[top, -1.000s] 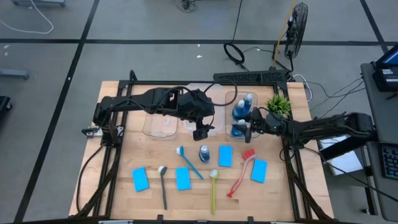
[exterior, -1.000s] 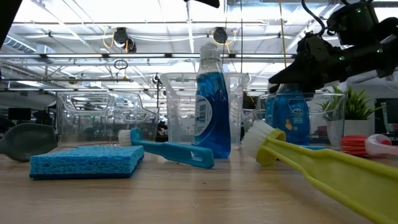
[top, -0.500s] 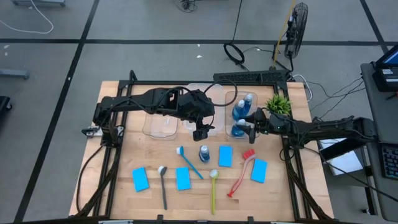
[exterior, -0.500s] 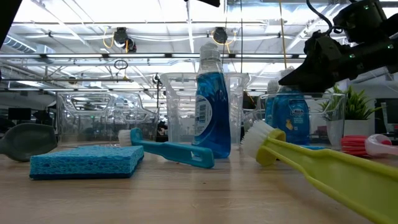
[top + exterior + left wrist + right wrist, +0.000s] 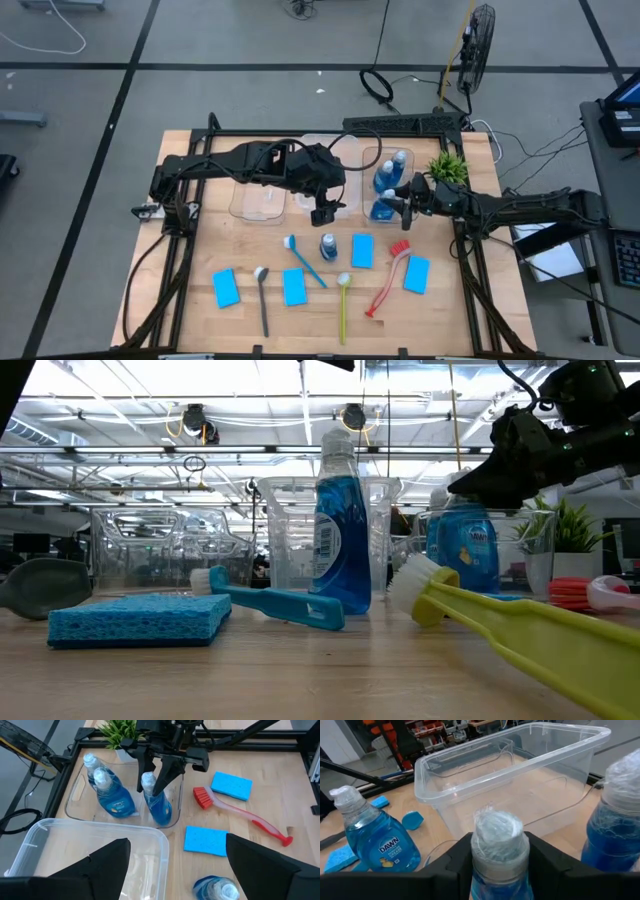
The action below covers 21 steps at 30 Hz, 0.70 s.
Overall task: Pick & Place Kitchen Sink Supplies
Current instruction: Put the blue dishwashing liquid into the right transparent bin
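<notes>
Right gripper | you saw it clasping bottle cap in tub | left gripper spread, hovering.

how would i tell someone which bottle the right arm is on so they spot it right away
Look at the clear tub at the table's far right, beside the small potted plant. Three blue bottles stand in it; the one meant is nearest the sponges and brushes. It alone has the right gripper over its pale cap, jaws straddling its neck.
</notes>
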Motion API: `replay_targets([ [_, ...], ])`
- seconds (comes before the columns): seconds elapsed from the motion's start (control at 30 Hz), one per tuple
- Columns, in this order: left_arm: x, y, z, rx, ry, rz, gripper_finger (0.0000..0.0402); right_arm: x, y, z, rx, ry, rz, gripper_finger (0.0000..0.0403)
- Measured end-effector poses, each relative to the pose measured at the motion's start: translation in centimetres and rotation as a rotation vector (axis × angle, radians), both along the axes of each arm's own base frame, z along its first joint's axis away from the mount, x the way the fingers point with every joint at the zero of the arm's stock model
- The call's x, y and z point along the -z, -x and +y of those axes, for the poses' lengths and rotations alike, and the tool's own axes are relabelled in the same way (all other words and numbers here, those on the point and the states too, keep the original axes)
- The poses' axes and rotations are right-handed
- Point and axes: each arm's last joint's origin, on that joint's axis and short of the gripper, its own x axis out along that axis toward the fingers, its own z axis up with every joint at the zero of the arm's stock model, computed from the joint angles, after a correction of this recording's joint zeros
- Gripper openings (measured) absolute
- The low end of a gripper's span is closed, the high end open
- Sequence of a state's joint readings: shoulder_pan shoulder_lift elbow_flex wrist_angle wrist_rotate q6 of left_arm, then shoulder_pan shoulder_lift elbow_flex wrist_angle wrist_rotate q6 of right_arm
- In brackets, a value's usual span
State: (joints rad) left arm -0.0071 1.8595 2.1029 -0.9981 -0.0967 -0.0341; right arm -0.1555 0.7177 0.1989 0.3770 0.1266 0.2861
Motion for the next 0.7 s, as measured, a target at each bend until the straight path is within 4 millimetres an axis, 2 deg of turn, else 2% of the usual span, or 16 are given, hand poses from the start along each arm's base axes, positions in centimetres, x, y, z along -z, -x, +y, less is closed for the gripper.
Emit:
replay_targets([
  [0.47, -0.05, -0.04, 0.00, -0.002, 0.001, -0.007, 0.0303, -0.83, -0.08, -0.24, 0.077, 0.063, -0.071, 0.0133],
  [0.7, -0.05, -0.04, 0.00, -0.002, 0.000, -0.007, 0.0313, -0.85, -0.04, -0.31, 0.121, 0.078, -0.069, 0.0133],
])
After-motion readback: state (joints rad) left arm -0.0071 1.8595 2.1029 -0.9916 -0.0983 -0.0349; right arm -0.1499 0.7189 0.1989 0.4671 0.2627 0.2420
